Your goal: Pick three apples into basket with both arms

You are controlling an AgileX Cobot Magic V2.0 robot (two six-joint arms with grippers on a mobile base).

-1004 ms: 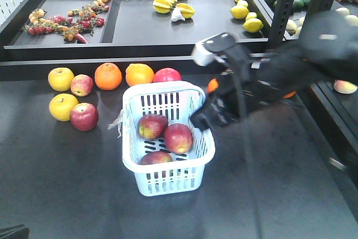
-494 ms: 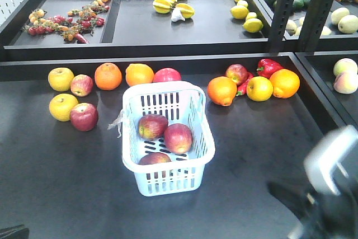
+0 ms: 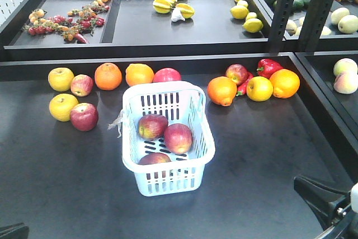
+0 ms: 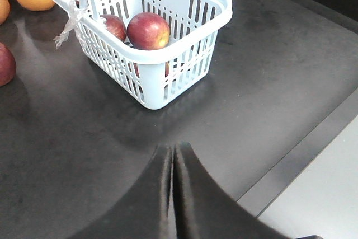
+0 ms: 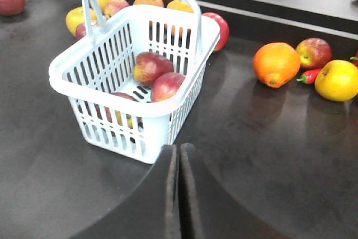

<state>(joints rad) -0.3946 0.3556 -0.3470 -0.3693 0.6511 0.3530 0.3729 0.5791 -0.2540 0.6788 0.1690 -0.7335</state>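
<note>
The pale basket (image 3: 168, 182) stands mid-table with three red apples in it: one at the back left (image 3: 152, 126), one to the right (image 3: 178, 137), one at the front (image 3: 155, 159). My right gripper (image 3: 299, 183) is low at the bottom right, well clear of the basket. In the right wrist view it (image 5: 179, 147) is shut and empty, just short of the basket's near corner (image 5: 151, 138), with the apples (image 5: 151, 66) visible inside. My left gripper (image 4: 173, 148) is also shut and empty, a short way from the basket (image 4: 151, 90). A black piece of the left arm (image 3: 11, 231) shows at the bottom left.
Loose apples (image 3: 84, 117) (image 3: 236, 73), oranges (image 3: 108, 76) (image 3: 222, 90), yellow fruits (image 3: 62, 106) and a red pepper (image 3: 268, 66) lie round the basket along the back. A raised shelf tray (image 3: 140, 23) and black posts (image 3: 285, 9) stand behind. The table edge (image 4: 302, 155) runs on the left gripper's right.
The right arm has swung away from beside the basket's right rim, down to the bottom right corner. Basket and apples have not moved.
</note>
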